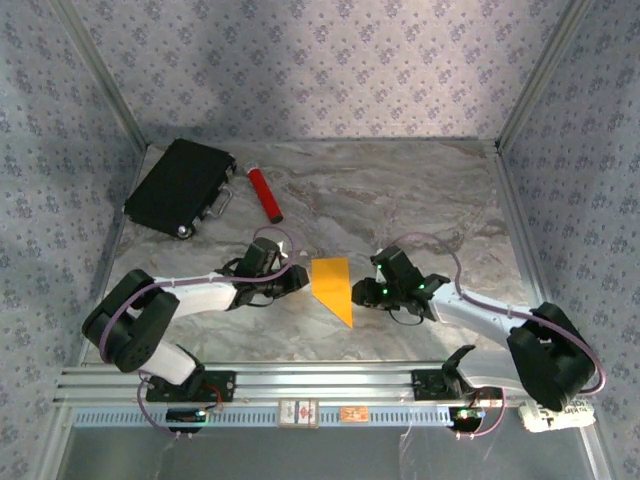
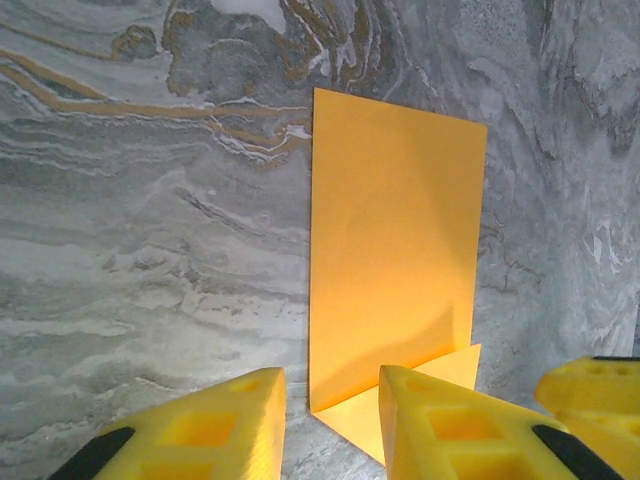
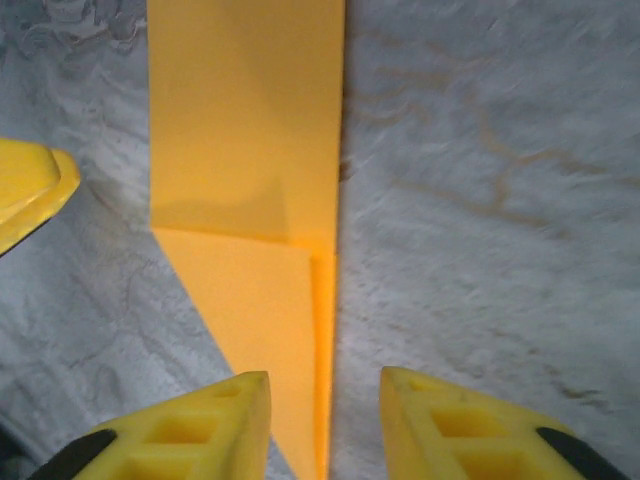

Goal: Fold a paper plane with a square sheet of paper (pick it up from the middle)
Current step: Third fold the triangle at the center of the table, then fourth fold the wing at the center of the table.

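Black and hard-shelled, a closed case (image 1: 180, 187) lies at the far left of the grey marbled counter (image 1: 420, 200) with a smooth red cylinder (image 1: 265, 194) just beside it; the two small labels (image 1: 298, 412) on the near metal rail are too small to read. Toward the middle, the left fingers (image 1: 295, 283) stand partly open, holding nothing, at the edge of the square sheet of paper (image 1: 333, 288). It is plain orange-yellow, folded narrow, flat-ended at the far side and creased to a point at the near one, and it lies on the counter between both arms. On its right, the right fingers (image 1: 365, 293) are likewise parted and hold nothing, the pointed end showing in their gap.
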Motion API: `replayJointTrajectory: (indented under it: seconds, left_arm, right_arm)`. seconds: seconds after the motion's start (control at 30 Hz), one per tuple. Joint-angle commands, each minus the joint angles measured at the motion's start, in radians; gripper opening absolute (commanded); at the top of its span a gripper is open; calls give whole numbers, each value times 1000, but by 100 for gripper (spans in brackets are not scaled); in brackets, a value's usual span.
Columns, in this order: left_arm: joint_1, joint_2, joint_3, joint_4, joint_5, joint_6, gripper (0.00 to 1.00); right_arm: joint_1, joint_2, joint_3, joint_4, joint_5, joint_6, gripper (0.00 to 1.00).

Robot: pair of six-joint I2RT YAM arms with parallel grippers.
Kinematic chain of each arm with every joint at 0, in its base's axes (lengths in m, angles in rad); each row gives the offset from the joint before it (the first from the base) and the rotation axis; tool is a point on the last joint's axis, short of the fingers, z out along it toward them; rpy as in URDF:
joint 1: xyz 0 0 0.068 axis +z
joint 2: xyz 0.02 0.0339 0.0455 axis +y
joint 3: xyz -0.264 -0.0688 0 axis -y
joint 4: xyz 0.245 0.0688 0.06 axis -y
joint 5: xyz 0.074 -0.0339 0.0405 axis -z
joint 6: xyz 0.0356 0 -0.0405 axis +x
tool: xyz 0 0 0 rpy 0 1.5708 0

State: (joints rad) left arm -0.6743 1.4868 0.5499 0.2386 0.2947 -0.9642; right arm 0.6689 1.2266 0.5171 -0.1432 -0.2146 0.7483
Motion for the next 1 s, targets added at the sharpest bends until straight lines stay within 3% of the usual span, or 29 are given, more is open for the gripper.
replayJointTrajectory:
  seconds: [0.0, 0.33, 0.6, 0.97]
  left_arm:
    - [11, -20, -10, 17, -3, 31, 31]
    - [28, -8, -20, 35, 35, 48, 32]
    - [33, -5, -39, 62, 46, 32, 33]
    - [33, 1, -34, 57, 52, 15, 35]
  right_arm:
    - [-14, -14, 23, -70, 88, -9, 41]
    - [-10, 39, 48, -32, 125, 41, 51]
    - [-9, 70, 53, -14, 114, 39, 50]
    - [-9, 164, 81, 72, -2, 17, 48]
